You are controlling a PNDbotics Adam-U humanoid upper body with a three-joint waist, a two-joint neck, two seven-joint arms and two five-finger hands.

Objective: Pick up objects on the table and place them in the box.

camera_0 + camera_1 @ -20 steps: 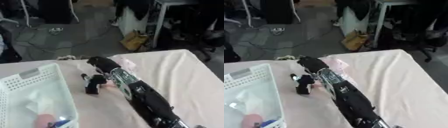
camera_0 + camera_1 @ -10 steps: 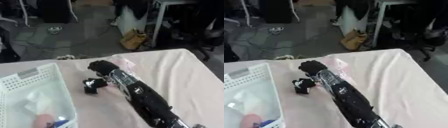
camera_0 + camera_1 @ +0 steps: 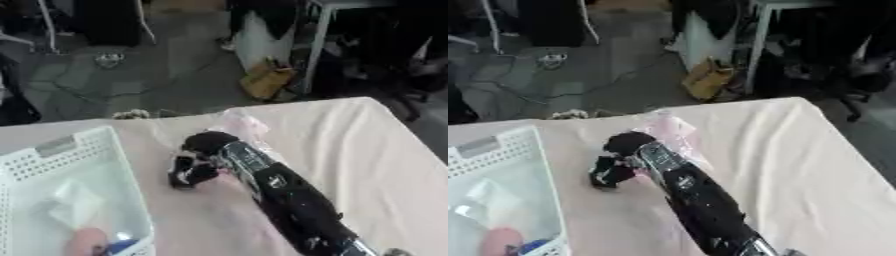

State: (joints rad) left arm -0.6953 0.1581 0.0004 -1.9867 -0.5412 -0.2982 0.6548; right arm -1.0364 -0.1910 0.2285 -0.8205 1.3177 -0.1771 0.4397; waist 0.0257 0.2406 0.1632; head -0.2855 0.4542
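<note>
My right arm reaches in from the lower right to the middle of the table. Its black right hand point(image 3: 208, 144) is curled, its fingers with white marks point(image 3: 188, 171) just left of the wrist, low over the cloth. The white slatted box point(image 3: 61, 150) stands at the left, a short way from the hand. It holds a white packet point(image 3: 74, 206), a pink rounded thing point(image 3: 83, 241) and something blue point(image 3: 120, 247). A pinkish clear bag point(image 3: 667, 131) lies right behind the hand. My left hand does not show.
A pale cloth covers the table point(image 3: 367, 150), whose far edge runs close behind the hand. Beyond it lie the floor, cables, a brown bag point(image 3: 265, 80) and furniture legs. The table's right half is bare cloth.
The right hand has come down closer to the table, and its black fingers now look shorter and more bunched. The box stays where it was.
</note>
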